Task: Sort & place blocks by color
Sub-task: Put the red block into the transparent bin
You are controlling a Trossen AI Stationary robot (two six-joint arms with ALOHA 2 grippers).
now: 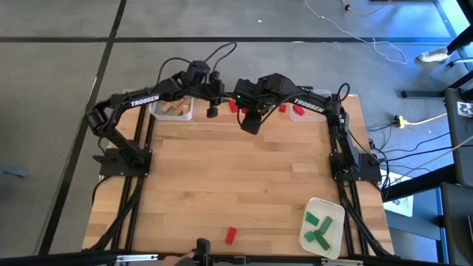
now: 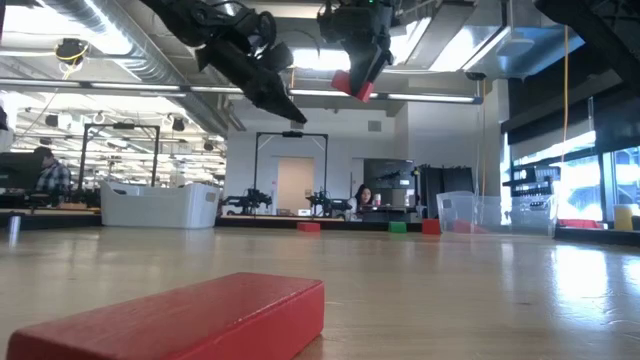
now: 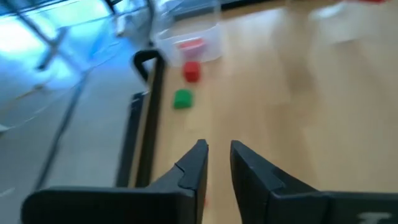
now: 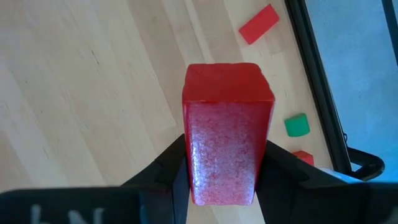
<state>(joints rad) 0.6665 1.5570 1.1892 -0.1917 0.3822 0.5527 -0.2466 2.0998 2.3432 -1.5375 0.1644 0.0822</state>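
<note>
My right gripper hangs high over the far middle of the table, shut on a red block, which also shows in the low view. My left gripper is raised beside it, narrowly open and empty, next to a white bin of tan blocks. Below the right gripper a red block, a green block and another red block lie flat near the far edge. One more red block lies by the near edge. My right gripper pinches the red block between its two fingers, one on each long side face. The fingers point down from above. The block runs along the fingers, its free end sticking out past the tips, and it is lifted clear of the table.
A clear bin with red blocks stands at the far right. A white tray with green blocks sits at the near right corner. The bare wooden table stretches between. People and furniture show in the room beyond.
</note>
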